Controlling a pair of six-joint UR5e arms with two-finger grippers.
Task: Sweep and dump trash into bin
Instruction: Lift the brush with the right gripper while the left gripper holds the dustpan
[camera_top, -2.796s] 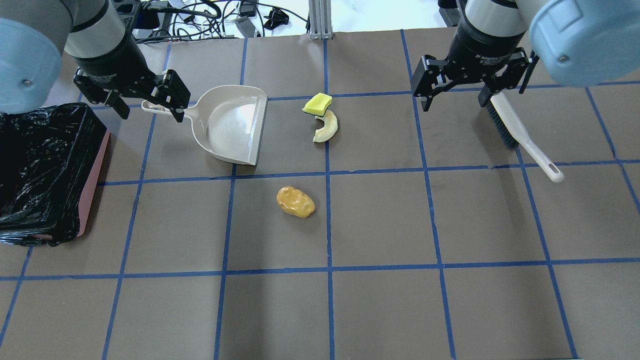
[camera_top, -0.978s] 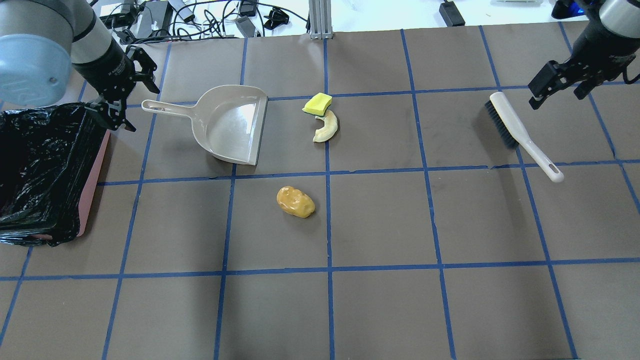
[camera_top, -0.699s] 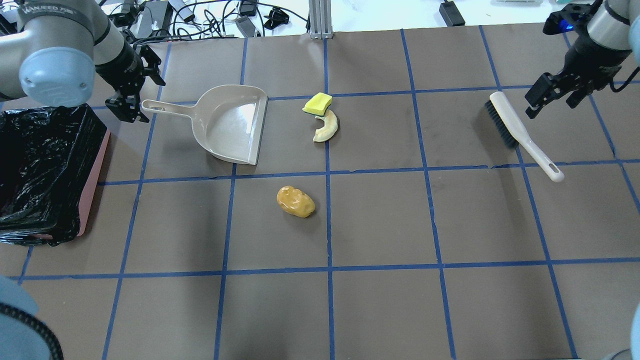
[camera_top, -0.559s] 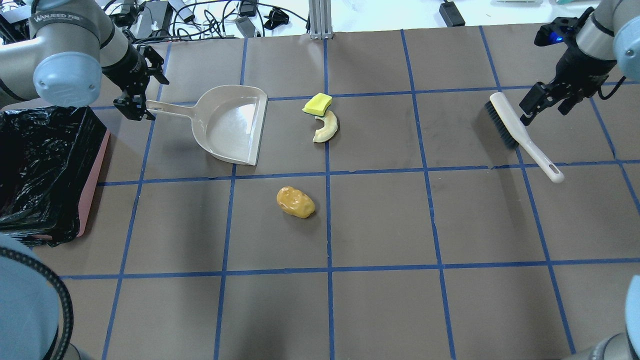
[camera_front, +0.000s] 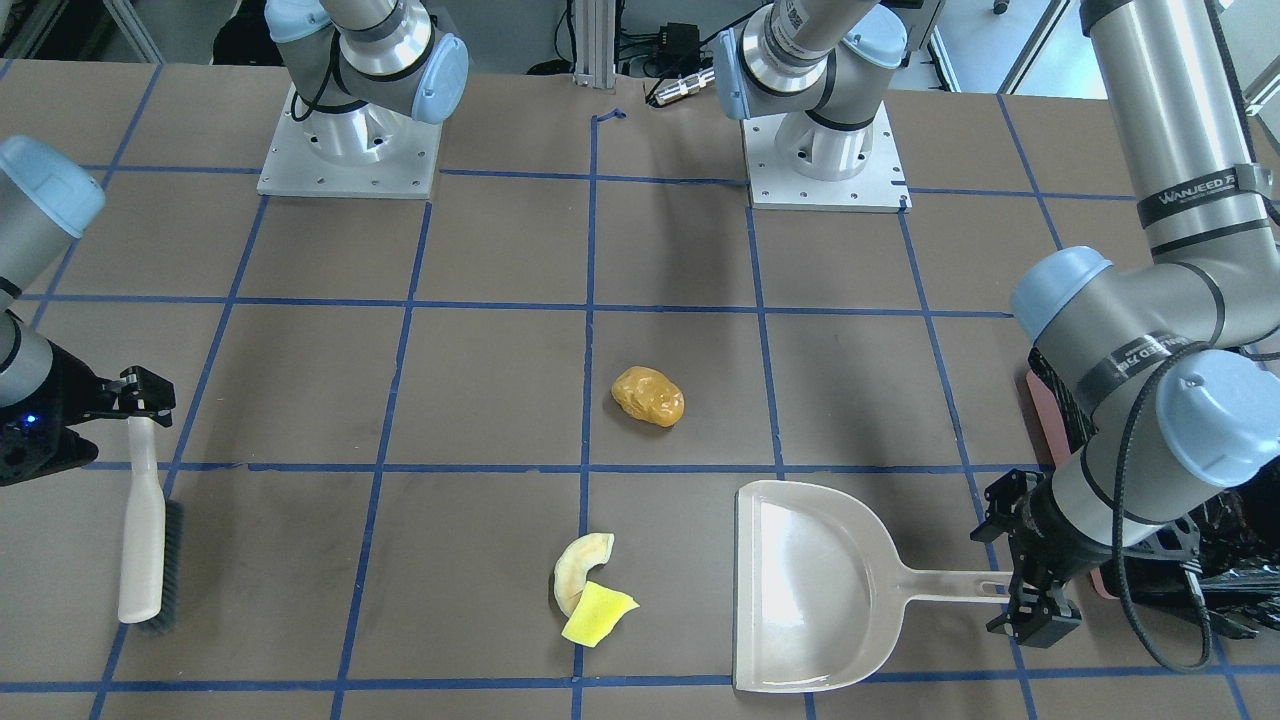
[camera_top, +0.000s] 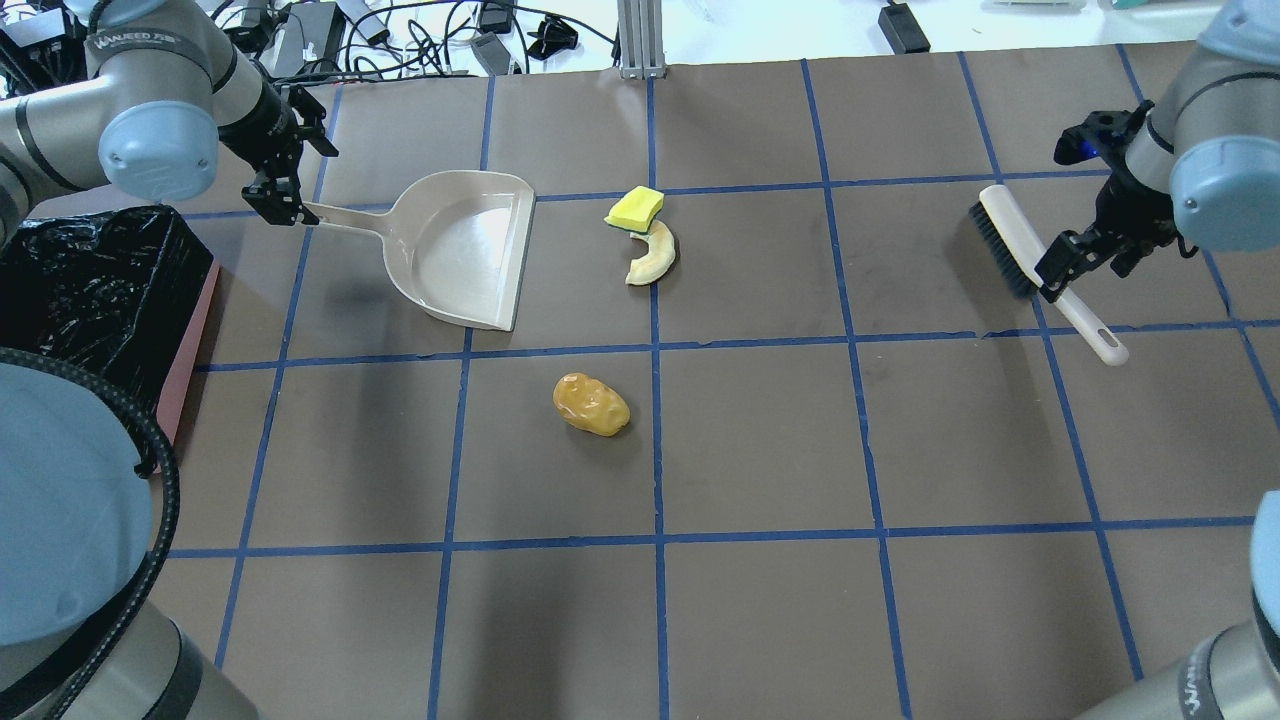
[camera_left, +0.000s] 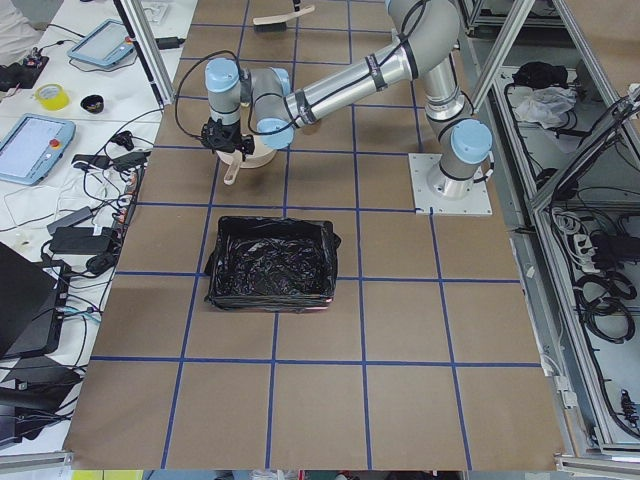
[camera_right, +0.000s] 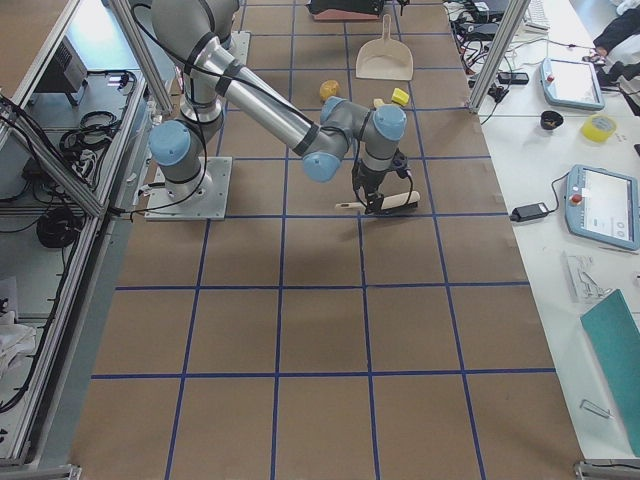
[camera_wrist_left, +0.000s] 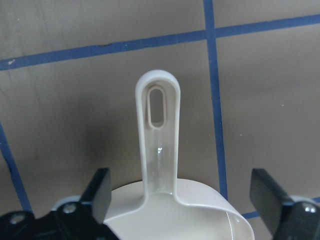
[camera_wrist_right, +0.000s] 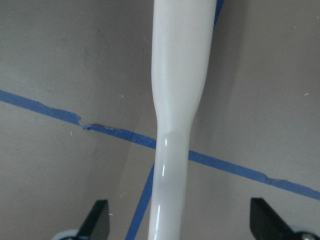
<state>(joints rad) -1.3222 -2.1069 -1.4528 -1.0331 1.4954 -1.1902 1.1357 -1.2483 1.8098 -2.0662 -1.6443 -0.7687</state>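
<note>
The golden-brown lump (camera_top: 591, 404) lies mid-table. The cream slice (camera_top: 652, 256) and the yellow wedge (camera_top: 635, 207) touch each other just right of the beige dustpan (camera_top: 462, 250). The black-lined pink bin (camera_top: 90, 290) stands at the left edge. My left gripper (camera_top: 283, 195) is open, its jaws above the dustpan's handle (camera_wrist_left: 159, 145). My right gripper (camera_top: 1075, 265) is open, its jaws above the handle (camera_wrist_right: 172, 150) of the white brush (camera_top: 1040, 268). Neither gripper holds anything.
Blue tape lines grid the brown table (camera_top: 760, 450). Cables and power bricks (camera_top: 400, 30) lie beyond the far edge. My left arm's elbow (camera_top: 60, 520) fills the near left corner of the overhead view and covers part of the bin.
My left gripper has moved down to above the dustpan's handle. My right gripper has moved down and right to above the brush's handle. The trash, dustpan and brush have not moved.
</note>
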